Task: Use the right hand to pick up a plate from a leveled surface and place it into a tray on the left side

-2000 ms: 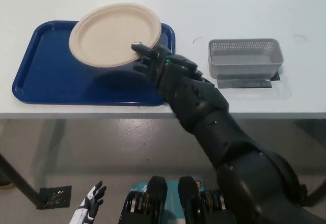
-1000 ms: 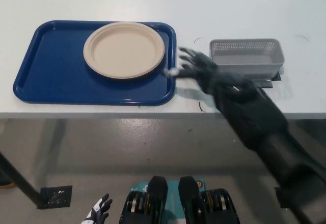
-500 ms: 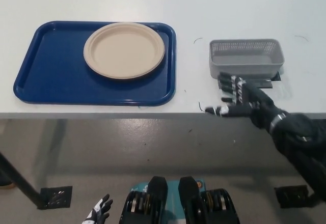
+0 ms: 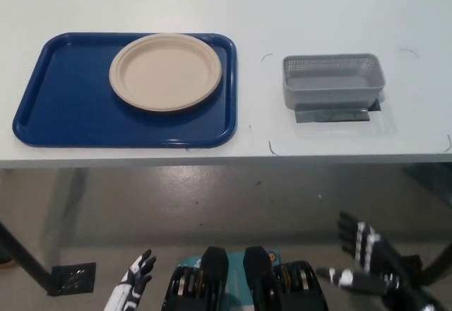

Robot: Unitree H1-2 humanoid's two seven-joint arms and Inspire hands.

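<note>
A beige round plate (image 4: 165,71) lies flat inside the blue tray (image 4: 63,106), toward the tray's right half, on the white table. My black right hand (image 4: 367,258) hangs low at the lower right, below the table's front edge, open with fingers spread and holding nothing. My white left hand (image 4: 132,286) rests at the lower left near the picture's bottom, open and empty.
A grey mesh basket (image 4: 332,80) stands on a dark mat on the right of the white table (image 4: 311,14). The table's front edge runs across the middle of the picture, with grey floor below it.
My right hand let go of the plate, which now lies in the tray. The arm drew back right and down, from over the table to below its edge.
</note>
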